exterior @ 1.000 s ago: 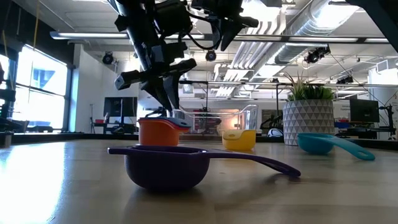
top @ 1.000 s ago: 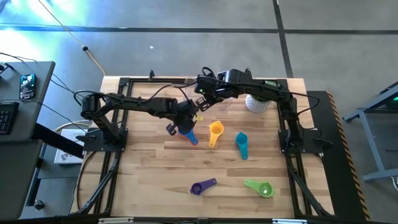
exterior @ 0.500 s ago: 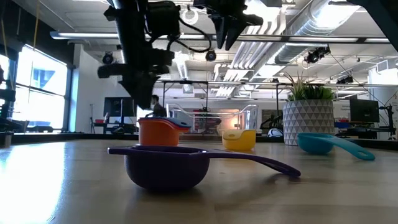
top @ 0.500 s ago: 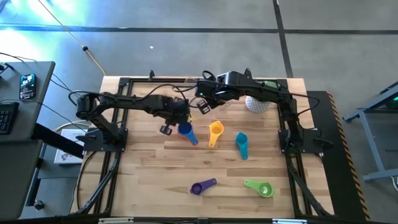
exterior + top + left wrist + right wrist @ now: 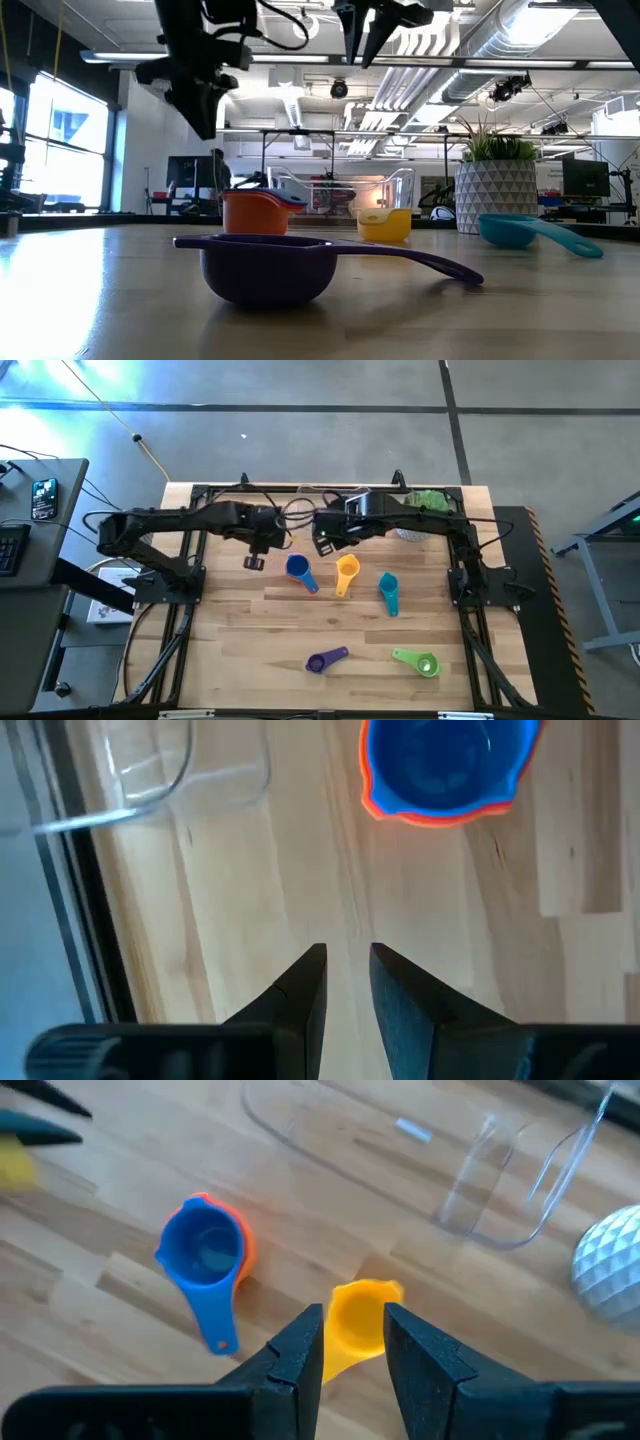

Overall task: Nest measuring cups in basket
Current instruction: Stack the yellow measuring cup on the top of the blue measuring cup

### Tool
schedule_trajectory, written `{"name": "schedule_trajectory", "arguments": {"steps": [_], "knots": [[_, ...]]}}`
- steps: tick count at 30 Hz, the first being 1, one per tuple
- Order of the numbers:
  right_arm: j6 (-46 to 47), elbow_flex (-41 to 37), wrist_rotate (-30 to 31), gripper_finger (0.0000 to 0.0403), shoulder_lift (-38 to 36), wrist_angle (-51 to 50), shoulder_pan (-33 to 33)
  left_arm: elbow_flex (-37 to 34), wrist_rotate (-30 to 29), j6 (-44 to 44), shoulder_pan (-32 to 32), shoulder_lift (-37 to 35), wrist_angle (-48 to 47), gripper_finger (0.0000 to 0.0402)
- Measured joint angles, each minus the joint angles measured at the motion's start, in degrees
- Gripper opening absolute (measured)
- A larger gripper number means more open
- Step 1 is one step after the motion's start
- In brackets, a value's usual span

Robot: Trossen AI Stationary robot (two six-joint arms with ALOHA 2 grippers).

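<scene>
A blue measuring cup (image 5: 297, 568) sits nested inside an orange one (image 5: 372, 805) on the table, its handle pointing toward the near edge. Yellow (image 5: 346, 572), teal (image 5: 388, 593), purple (image 5: 326, 660) and green (image 5: 417, 662) cups lie apart on the wood. No red cup shows. The clear basket (image 5: 430, 1170) stands beyond them near the far edge. My left gripper (image 5: 253, 560) (image 5: 348, 965) hovers left of the blue cup, narrowly open and empty. My right gripper (image 5: 324, 545) (image 5: 352, 1330) hangs above the yellow cup, narrowly open and empty.
A white faceted pot with a green plant (image 5: 411, 525) stands at the far right, beside the basket. The purple cup (image 5: 265, 265) lies closest to the near edge. Bare wood lies on the table's left half and between the cup rows.
My left gripper has drawn away from the blue-in-orange cup, moving toward the table's left edge and rising. My right gripper has shifted a little toward the near edge. The cups have stayed where they were.
</scene>
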Motion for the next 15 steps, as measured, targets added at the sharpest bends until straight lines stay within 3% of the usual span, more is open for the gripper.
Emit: {"name": "schedule_trajectory", "arguments": {"steps": [15], "knots": [[12.56, 0.0, -1.06, 0.0099, 0.0, -0.01, 7.49, -0.2, 0.08, -5.38, 1.48, -13.65, -9.57, 0.0071]]}}
